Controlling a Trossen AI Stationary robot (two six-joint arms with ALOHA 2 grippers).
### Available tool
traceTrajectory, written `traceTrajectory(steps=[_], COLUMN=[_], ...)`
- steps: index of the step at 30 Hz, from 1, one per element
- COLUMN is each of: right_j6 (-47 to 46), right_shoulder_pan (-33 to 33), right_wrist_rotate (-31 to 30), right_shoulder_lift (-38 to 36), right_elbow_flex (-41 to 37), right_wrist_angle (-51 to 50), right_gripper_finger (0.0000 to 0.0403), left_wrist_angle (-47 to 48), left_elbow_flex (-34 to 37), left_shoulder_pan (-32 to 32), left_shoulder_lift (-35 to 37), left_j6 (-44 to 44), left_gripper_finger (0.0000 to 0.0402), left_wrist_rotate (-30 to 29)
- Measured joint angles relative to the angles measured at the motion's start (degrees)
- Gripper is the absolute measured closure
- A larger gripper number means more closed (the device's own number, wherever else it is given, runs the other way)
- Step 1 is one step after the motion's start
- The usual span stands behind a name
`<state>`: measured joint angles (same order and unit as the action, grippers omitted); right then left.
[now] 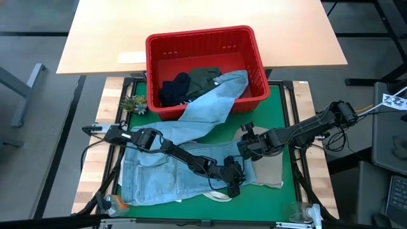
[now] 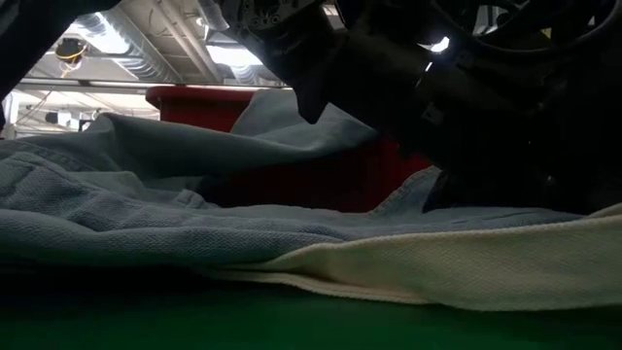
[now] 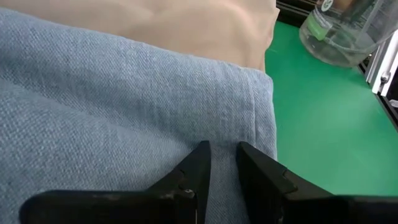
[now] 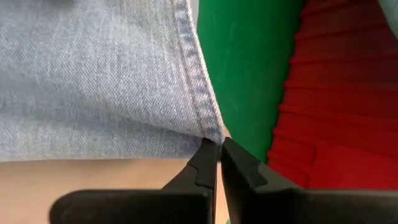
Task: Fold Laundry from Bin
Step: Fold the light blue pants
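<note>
High view: jeans (image 1: 191, 152) cover green mat (image 1: 286, 114), bin (image 1: 206, 67) perhaps overlapping.

Jeans (image 3: 124, 106): light blue denim, visible twill weave, matt, stitched hem. Beige cloth (image 2: 466, 262): finely woven, matt. Bin (image 1: 254, 57): red plastic, ribbed, slight sheen. Table mat (image 3: 311, 124): green, smooth, matt. Gripper fingers (image 4: 205, 165): black, matt, hard plastic look. Container (image 3: 348, 31): clear plastic, glossy.
</note>
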<state>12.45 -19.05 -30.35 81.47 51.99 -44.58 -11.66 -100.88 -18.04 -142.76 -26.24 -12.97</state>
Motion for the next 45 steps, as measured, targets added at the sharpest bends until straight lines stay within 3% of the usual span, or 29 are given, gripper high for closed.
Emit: traceTrajectory(steps=[10, 15, 21, 24, 27, 34, 41, 45], right_j6=[0.0, -0.1, -0.1, -0.4, -5.0, -16.9, -25.2, -34.5], right_shoulder_pan=[0.0, 0.0, 0.0, 0.0, 0.0, -0.1, -0.1, -0.2], right_wrist_rotate=[1.0, -0.5, -11.0, -11.2, -7.5, 7.1, 15.7, 20.4], right_shoulder_lift=[0.0, -0.1, -0.1, -0.1, -0.1, -0.3, -4.4, -7.3], right_elbow_flex=[0.0, 0.0, 0.8, 3.1, 6.6, 13.8, 12.6, 10.2], right_wrist_angle=[-2.1, -4.5, -8.3, -11.4, -15.2, -26.8, -29.0, -27.4], right_gripper_finger=[0.0385, 0.0339, 0.0268, 0.0254, 0.0252, 0.0251, 0.0251, 0.0251], left_wrist_angle=[0.7, 2.3, 15.6, 26.7, 38.0, 61.7, 78.0, 85.3], left_elbow_flex=[-1.7, -5.3, -11.9, -17.0, -22.4, -34.0, -31.7, -31.7], left_shoulder_pan=[-0.1, -0.2, 0.0, 0.0, 0.0, 0.0, -0.1, -0.7], left_shoulder_lift=[-0.1, -0.1, 0.1, 0.2, 0.2, 0.3, 7.5, 10.4], left_j6=[7.6, 10.2, 13.1, 15.5, 17.1, 20.9, 19.0, 18.9], left_gripper_finger=[0.0324, 0.0324, 0.0324, 0.0324, 0.0324, 0.0324, 0.0324, 0.0324], left_wrist_rotate=[-2.6, -2.6, -2.8, -2.9, -3.6, -3.9, -2.7, -2.6])
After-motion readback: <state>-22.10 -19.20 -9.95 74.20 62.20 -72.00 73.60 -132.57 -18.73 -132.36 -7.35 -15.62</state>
